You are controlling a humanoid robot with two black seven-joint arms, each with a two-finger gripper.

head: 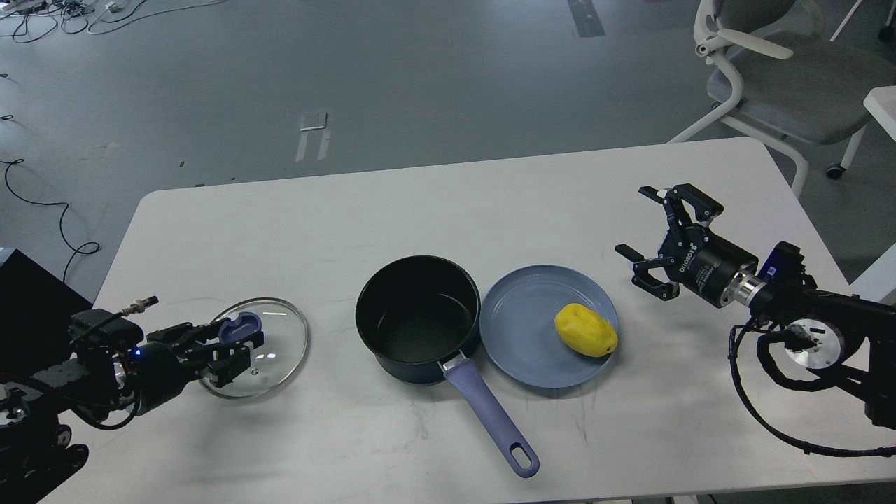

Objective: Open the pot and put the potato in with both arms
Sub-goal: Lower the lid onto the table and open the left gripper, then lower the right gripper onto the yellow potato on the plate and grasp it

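The open black pot with a purple handle stands at the table's middle. The yellow potato lies on a blue plate right beside the pot. The glass lid sits low at the table's left front. My left gripper is shut on its purple knob. My right gripper is open and empty, above the table to the right of the plate, apart from the potato.
The white table has its left edge near my left arm. A white office chair stands behind the table's far right corner. Cables lie on the floor at the far left.
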